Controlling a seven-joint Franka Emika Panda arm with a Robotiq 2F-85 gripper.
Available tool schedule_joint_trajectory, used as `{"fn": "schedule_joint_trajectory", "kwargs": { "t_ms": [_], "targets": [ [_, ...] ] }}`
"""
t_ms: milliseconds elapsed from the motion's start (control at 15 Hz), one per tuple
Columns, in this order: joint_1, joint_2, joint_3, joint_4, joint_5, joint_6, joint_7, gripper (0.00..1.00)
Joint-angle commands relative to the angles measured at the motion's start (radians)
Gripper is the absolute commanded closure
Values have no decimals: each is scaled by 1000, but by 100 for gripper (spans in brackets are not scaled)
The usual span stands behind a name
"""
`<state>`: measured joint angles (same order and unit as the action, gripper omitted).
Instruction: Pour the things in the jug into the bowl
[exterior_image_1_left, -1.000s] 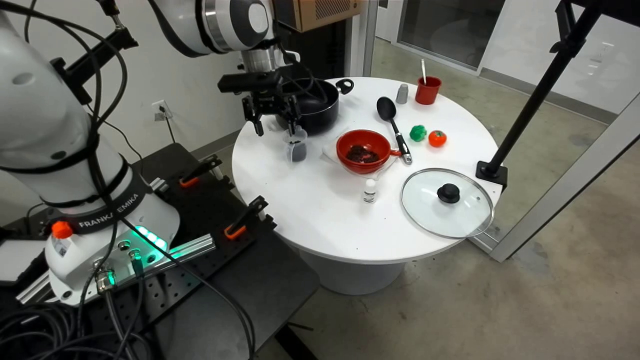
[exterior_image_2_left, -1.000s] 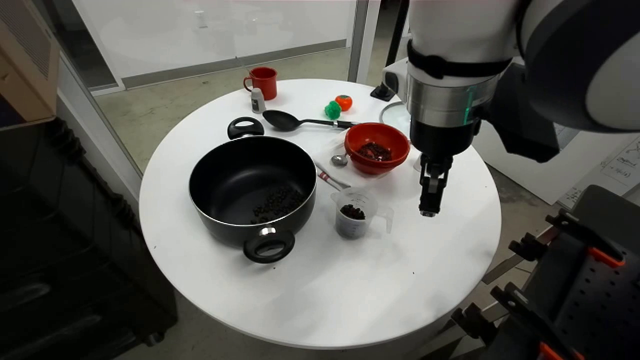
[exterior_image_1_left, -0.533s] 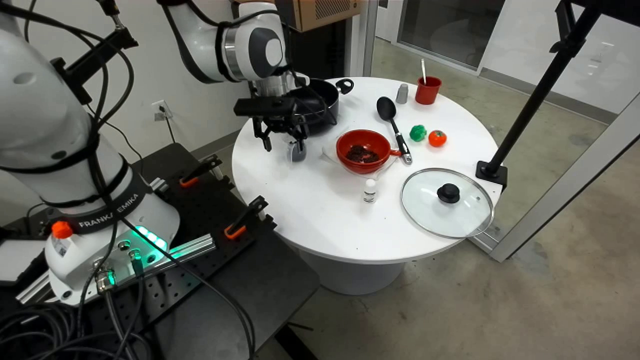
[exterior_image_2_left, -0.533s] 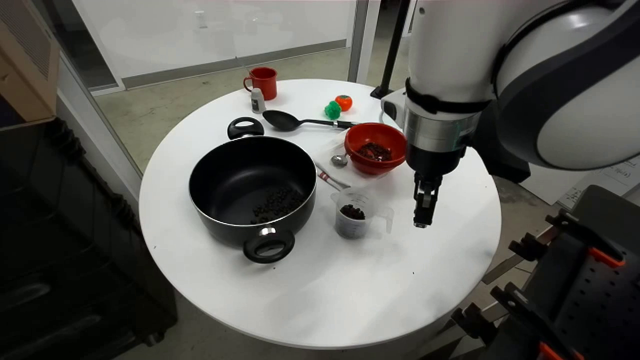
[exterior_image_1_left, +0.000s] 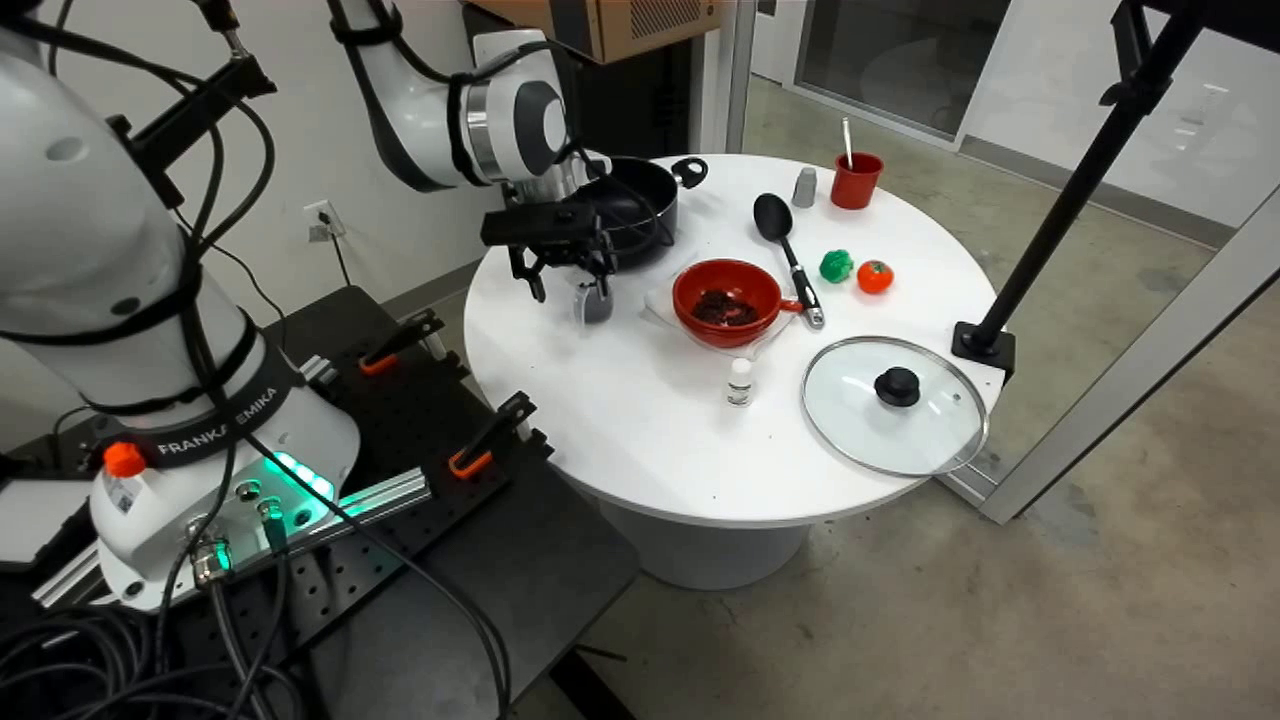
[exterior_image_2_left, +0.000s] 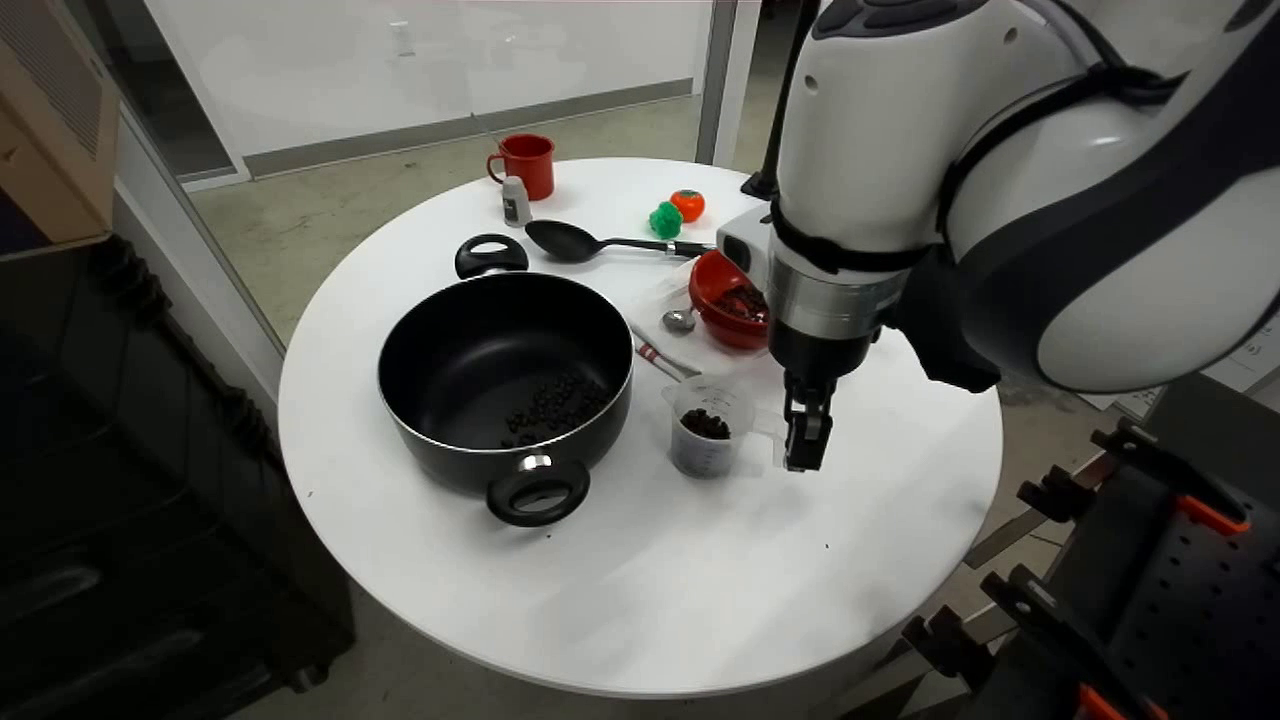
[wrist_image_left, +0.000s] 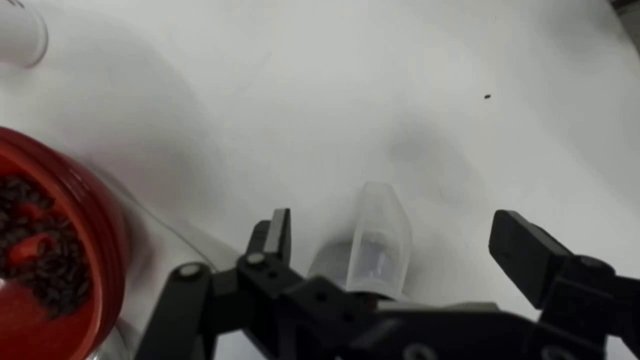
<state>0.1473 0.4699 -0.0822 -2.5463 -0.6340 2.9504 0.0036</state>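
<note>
The gripper (wrist_image_left: 390, 232) hangs beside the upright jug (exterior_image_2_left: 703, 455), jaws apart.
In an exterior view the jug stands on the white table (exterior_image_2_left: 640, 600) just off its middle toward 3 o'clock, dark bits (exterior_image_2_left: 706, 424) inside it and its handle (wrist_image_left: 380, 242) pointing to 3, where the gripper is. The wrist view shows the jaws spread wide, the handle showing in the gap between them with space on either side. From the jug, the red bowl (exterior_image_2_left: 714, 278) sits at 12 o'clock, partly hidden by the arm (exterior_image_2_left: 850, 180), with dark bits in it; the black pot (exterior_image_2_left: 480, 340) is near at 10; a black spoon (exterior_image_2_left: 565, 242) and a red mug (exterior_image_2_left: 527, 168) are farther off at 11. In an exterior view, from the bowl, a small bottle (exterior_image_1_left: 739, 385) stands at 6 o'clock and a glass lid (exterior_image_1_left: 850, 405) lies at 4.
</note>
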Motion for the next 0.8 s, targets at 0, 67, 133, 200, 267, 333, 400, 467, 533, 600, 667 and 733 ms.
{"fn": "schedule_joint_trajectory", "kwargs": {
  "t_ms": [0, 67, 133, 200, 267, 333, 400, 467, 533, 600, 667, 733],
  "targets": [
    [34, 3, -40, 5, -31, 88, 29, 0],
    [34, 4, -44, 2, -25, 100, 24, 0],
    [35, 11, -50, 2, -23, 105, 19, 0],
    [41, 18, -61, 3, -24, 111, 21, 0],
    [45, 24, -70, 2, -24, 114, 24, 0],
    [44, 31, -76, 2, -19, 120, 26, 0],
    [43, 40, -79, 3, -13, 130, 28, 0],
    [40, 47, -80, 2, -7, 140, 31, 0],
    [39, 56, -82, 2, 1, 156, 39, 0],
    [43, 66, -85, 3, 4, 171, 46, 0],
    [49, 74, -90, 4, 3, 184, 55, 0],
    [53, 81, -91, 3, 4, 198, 62, 0]
  ]
}}
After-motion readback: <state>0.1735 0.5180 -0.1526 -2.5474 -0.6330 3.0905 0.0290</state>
